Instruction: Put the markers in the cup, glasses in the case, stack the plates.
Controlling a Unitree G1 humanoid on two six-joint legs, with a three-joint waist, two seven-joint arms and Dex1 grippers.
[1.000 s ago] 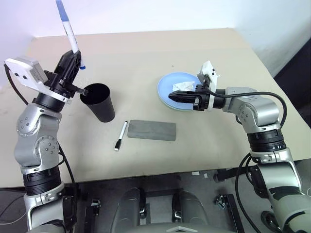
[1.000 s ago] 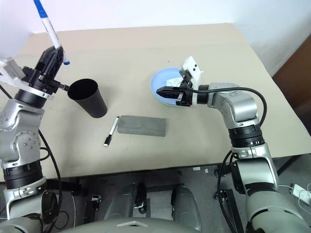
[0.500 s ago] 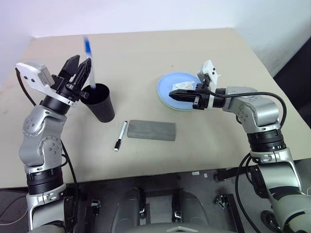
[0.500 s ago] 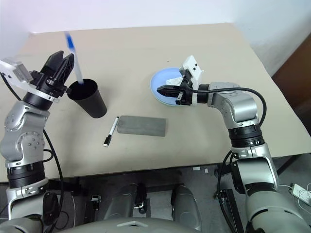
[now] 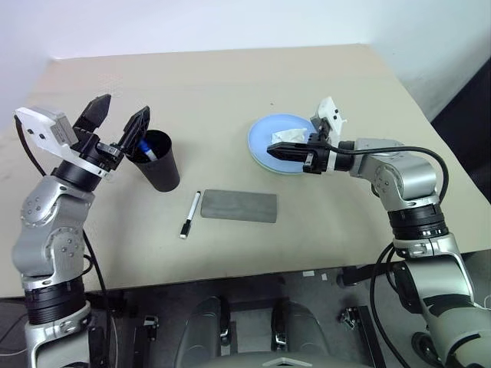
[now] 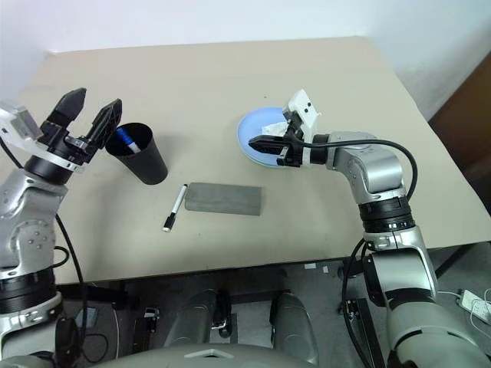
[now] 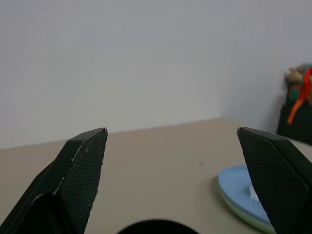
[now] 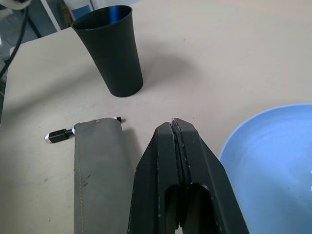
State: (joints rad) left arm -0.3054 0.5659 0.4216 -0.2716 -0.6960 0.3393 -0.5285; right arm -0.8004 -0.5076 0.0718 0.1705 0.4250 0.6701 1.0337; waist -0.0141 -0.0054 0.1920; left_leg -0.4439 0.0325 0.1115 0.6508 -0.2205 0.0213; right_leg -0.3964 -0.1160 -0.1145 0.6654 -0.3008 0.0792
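Blue marker in cup, left gripper spread wide and empty just above the rim, right gripper pinched together over the stacked plates; next lift clear without tipping cup, then go for black-capped marker lying beside case.

The left gripper now stands wide open, and the blue-capped marker it held aloft sits inside the cup.
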